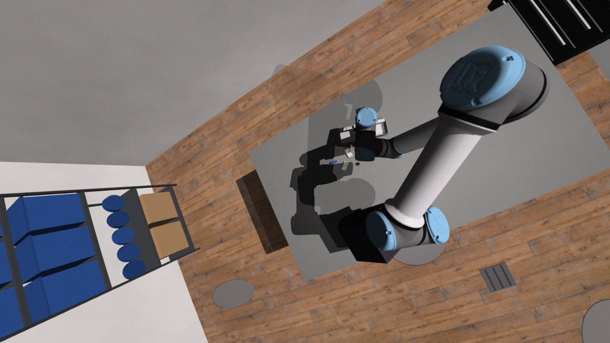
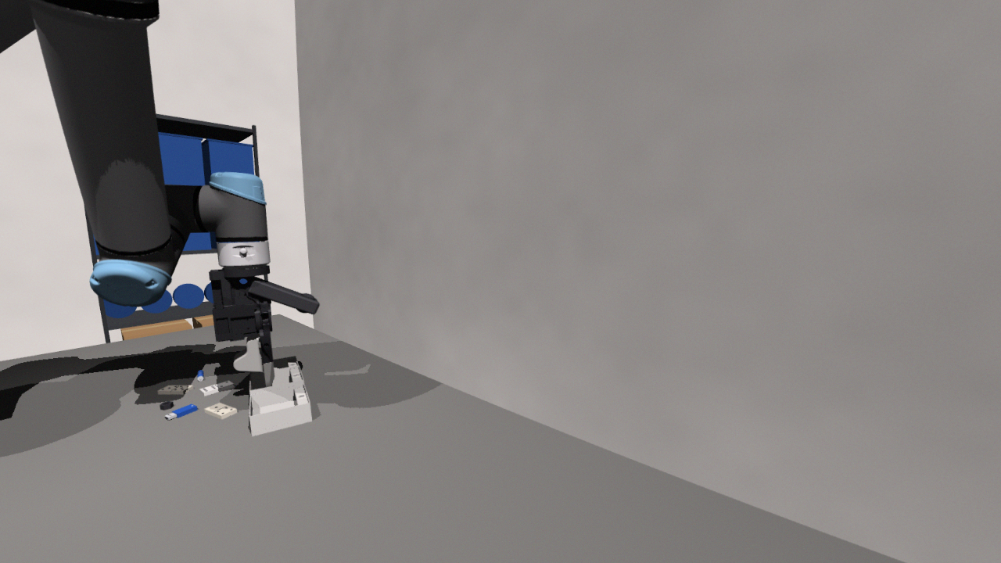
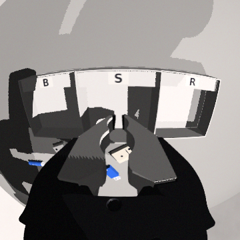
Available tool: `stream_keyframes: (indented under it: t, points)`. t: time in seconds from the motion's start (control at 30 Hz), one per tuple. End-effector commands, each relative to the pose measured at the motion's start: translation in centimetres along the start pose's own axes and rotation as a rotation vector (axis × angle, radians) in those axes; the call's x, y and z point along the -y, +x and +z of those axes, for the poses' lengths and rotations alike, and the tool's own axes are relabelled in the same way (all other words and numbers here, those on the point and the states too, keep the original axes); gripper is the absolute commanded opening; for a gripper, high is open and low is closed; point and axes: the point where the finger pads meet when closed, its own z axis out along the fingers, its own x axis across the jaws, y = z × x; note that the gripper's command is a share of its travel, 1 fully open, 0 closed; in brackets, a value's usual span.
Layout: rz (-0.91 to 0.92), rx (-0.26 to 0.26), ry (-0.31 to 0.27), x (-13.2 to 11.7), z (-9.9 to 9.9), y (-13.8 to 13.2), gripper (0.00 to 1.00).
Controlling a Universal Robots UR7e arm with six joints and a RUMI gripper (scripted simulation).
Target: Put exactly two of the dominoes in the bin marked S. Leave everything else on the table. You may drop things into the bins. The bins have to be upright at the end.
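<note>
- Gripper hangs over the S bin, jaws nearly together, nothing in them.
- Dominoes lie on the table beside the bins, near a blue stick.

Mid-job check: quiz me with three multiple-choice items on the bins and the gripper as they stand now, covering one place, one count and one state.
1. In the wrist view, the fingertips line up with which bin?
A. B
B. S
C. R

2. How many bins stand in the row?
A. one
B. two
C. three

3. How is the gripper?
A. wide open
B. shut, holding nothing
C. clamped on a blue stick

Answers:
1 B: the gripper points its tips at bin S, the middle one.
2 C: bin B, bin S and bin R stand side by side.
3 B: only a thin slit shows between the fingertips, with nothing in it.
</note>
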Motion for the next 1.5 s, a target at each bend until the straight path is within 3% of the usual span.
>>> stream_keyframes:
  t: [0.0,0.7,1.47]
  points:
    - [0.0,0.0,0.001,0.0,0.0,0.0,0.04]
    - [0.0,0.0,0.001,0.0,0.0,0.0,0.04]
    - [-0.001,0.0,0.002,0.0,-2.6,0.0,0.04]
